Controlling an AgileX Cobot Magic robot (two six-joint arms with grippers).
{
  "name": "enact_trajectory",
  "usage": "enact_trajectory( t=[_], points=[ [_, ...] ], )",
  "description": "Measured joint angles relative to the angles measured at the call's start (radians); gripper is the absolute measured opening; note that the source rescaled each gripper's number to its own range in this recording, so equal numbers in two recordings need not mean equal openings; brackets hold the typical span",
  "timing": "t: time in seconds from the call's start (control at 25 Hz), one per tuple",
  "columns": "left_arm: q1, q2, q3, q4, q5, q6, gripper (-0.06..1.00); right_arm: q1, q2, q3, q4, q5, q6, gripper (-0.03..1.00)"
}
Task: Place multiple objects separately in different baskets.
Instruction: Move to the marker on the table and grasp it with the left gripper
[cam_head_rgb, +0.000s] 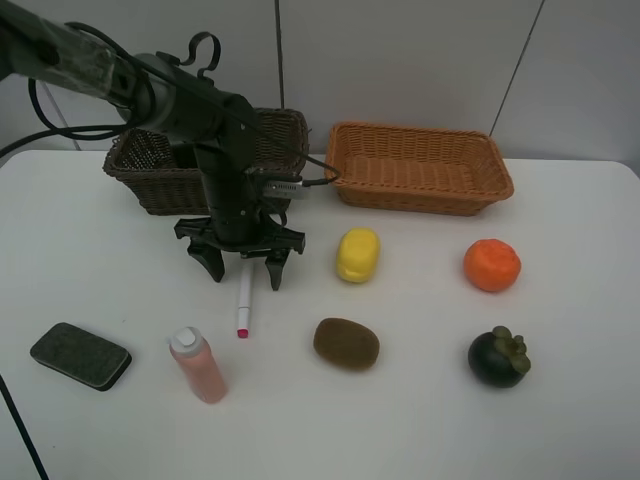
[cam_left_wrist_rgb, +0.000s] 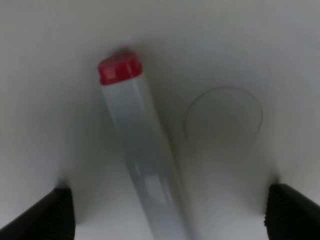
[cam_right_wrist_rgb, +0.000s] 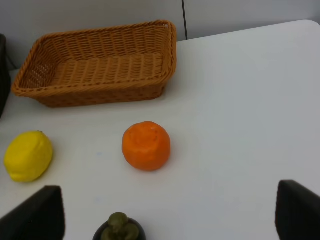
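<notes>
My left gripper (cam_head_rgb: 246, 268) hangs open just above the table, its fingers either side of the white-pink marker (cam_head_rgb: 244, 300). The left wrist view shows that marker (cam_left_wrist_rgb: 135, 145) lying between the two fingertips (cam_left_wrist_rgb: 47, 215), apart from both. A pink white-capped bottle (cam_head_rgb: 198, 365) and a dark eraser block (cam_head_rgb: 80, 355) lie at the front left. The lemon (cam_head_rgb: 357, 254), orange (cam_head_rgb: 491, 265), kiwi (cam_head_rgb: 346, 342) and mangosteen (cam_head_rgb: 499, 357) sit to the right. My right gripper (cam_right_wrist_rgb: 167, 220) is open and empty, short of the orange (cam_right_wrist_rgb: 146, 145).
The dark brown basket (cam_head_rgb: 165, 185) stands at the back left, partly behind the left arm. The orange-tan basket (cam_head_rgb: 420, 190) stands at the back centre-right and holds nothing that I can see. A thin circle mark (cam_left_wrist_rgb: 223, 117) is on the table beside the marker.
</notes>
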Motion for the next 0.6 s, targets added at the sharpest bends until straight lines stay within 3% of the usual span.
enact_trajectory(
  t=[0.16, 0.24, 0.36, 0.52, 0.6],
  points=[
    [0.000, 0.000, 0.000, 0.000, -0.016, 0.000, 0.97, 0.000, 0.000, 0.000, 0.000, 0.000, 0.000, 0.99],
    [0.000, 0.000, 0.000, 0.000, -0.028, -0.001, 0.88, 0.000, 0.000, 0.000, 0.000, 0.000, 0.000, 0.99],
    [0.000, 0.000, 0.000, 0.000, -0.034, -0.001, 0.61, 0.000, 0.000, 0.000, 0.000, 0.000, 0.000, 0.99],
    [0.000, 0.000, 0.000, 0.000, -0.031, 0.000, 0.05, 0.000, 0.000, 0.000, 0.000, 0.000, 0.000, 0.99],
    [0.000, 0.000, 0.000, 0.000, -0.030, -0.001, 0.01, 0.000, 0.000, 0.000, 0.000, 0.000, 0.000, 0.99]
  ],
)
